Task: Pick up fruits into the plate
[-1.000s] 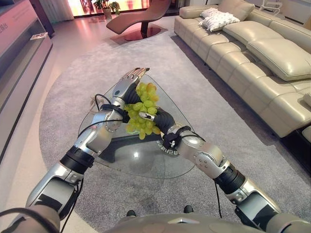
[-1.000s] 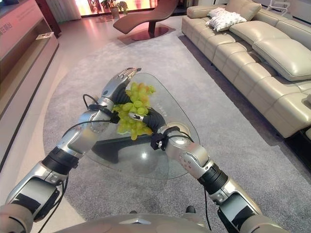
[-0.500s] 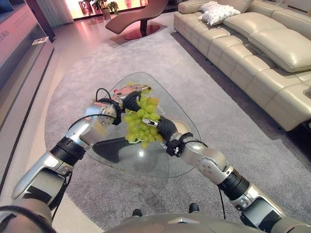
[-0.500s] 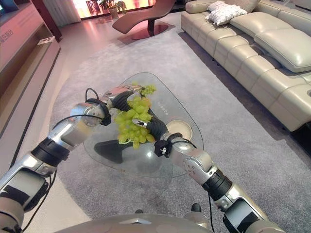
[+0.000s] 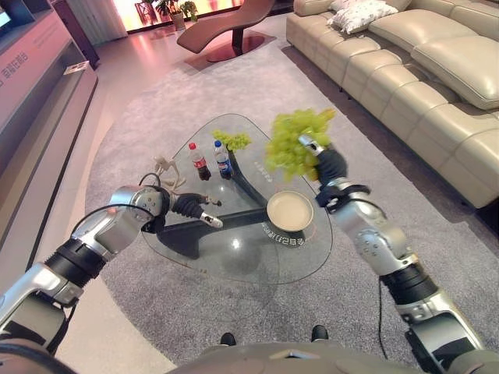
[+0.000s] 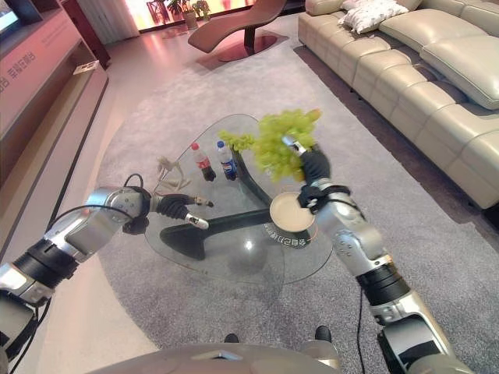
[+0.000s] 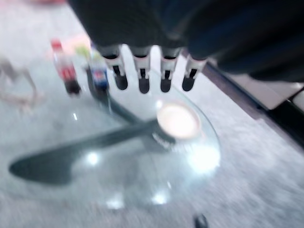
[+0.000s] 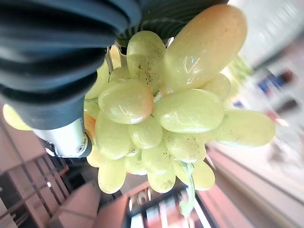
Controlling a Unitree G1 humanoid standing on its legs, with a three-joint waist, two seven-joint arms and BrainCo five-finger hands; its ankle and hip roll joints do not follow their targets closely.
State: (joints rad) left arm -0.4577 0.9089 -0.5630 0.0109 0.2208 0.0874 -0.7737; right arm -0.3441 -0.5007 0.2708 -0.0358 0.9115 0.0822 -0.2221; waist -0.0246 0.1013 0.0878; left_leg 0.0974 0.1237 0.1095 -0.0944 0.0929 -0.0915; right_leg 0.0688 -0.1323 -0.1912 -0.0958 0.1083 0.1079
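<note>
Right wrist view puts the bunch of green grapes (image 8: 175, 114) hard against the right hand (image 5: 330, 165), fingers and thumb curled round it; from the head camera that hand holds the bunch raised in the air, just above and beyond the round plate (image 5: 290, 211), which sits on the glass table (image 5: 242, 257) directly below the hand; a second, smaller grape cluster (image 5: 232, 140) lies on the glass well off to that hand's left, just beyond two small bottles (image 5: 211, 160) standing side by side; the left hand (image 5: 196, 209) hangs over the table's near left edge, its fingers (image 7: 140, 78) straight and in a row, holding nothing, with the bottles just past its fingertips.
</note>
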